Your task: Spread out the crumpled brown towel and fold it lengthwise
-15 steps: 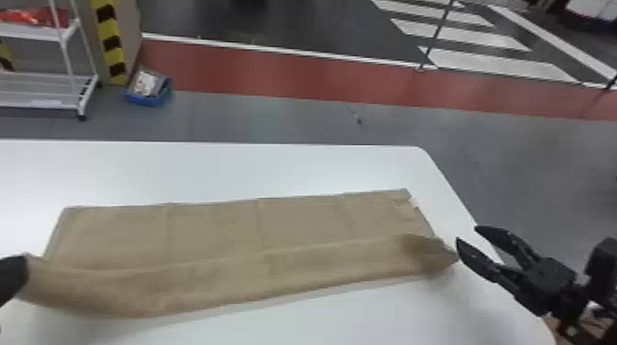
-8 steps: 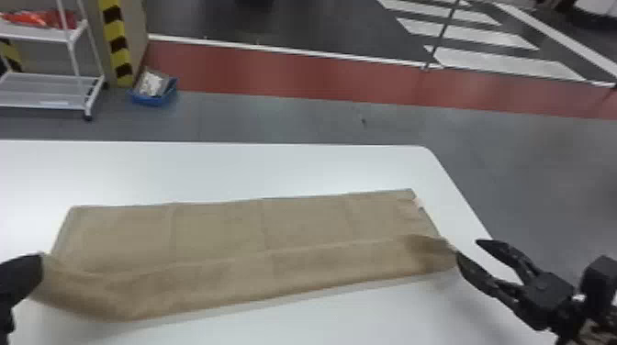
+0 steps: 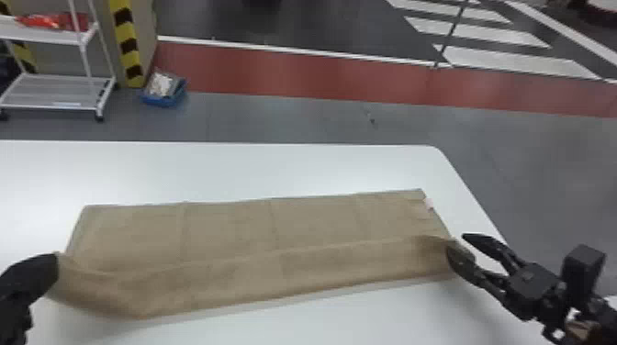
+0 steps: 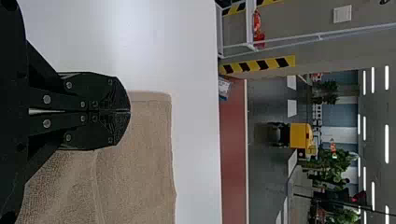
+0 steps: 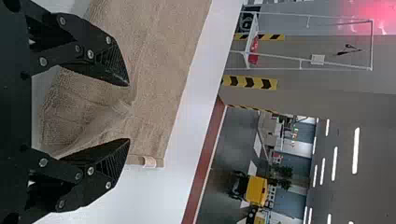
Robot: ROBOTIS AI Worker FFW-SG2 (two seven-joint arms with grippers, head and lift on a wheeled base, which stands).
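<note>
Right gripper [image 3: 455,243] angled, jaws parted at towel [image 3: 229,229]

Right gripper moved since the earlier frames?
Yes: in the head view, the right gripper has shifted left, judged against the table's far right corner.
</note>
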